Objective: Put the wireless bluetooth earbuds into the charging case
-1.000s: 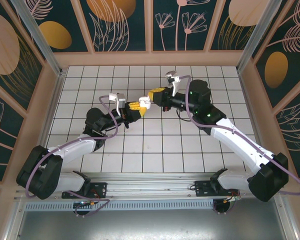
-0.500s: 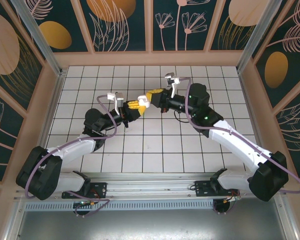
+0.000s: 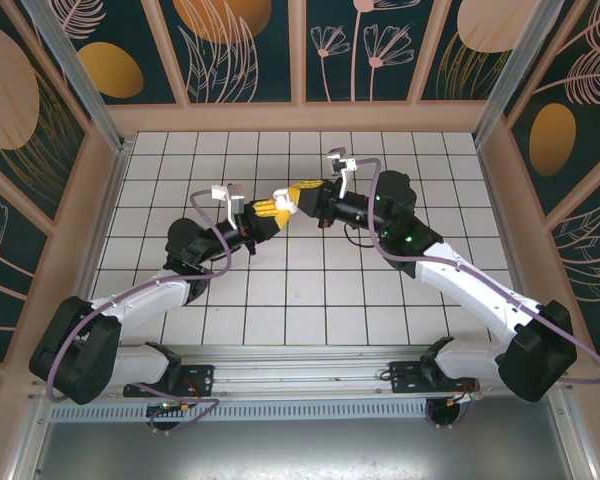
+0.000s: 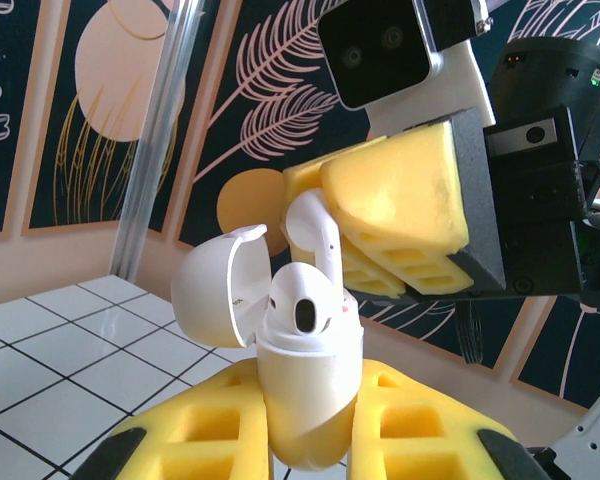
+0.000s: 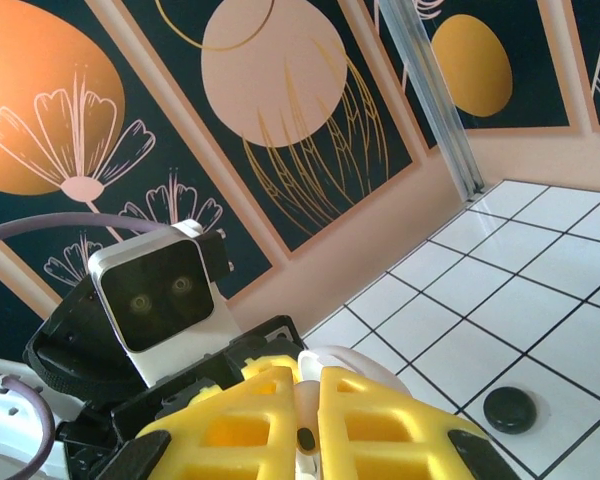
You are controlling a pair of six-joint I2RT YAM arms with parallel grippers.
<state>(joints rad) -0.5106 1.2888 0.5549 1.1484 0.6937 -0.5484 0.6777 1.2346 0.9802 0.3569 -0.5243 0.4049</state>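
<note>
One small white earbud (image 4: pixel 315 232) hangs clamped in the right fingers (image 4: pixel 400 195) just above the glossy white open charging case (image 4: pixel 305 400), gripped by the left fingers (image 4: pixel 205 440); lower it slowly, stem aligned with the free socket

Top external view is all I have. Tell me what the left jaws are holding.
Observer: On the left gripper the jaws are shut on a white charging case, its lid open.
Operator: Report the earbuds.
Observer: One white earbud sits in the case.
Operator: Find the other one.
Observer: The right gripper pinches the second earbud at the case's open top. A small dark round object lies on a tile below.
</note>
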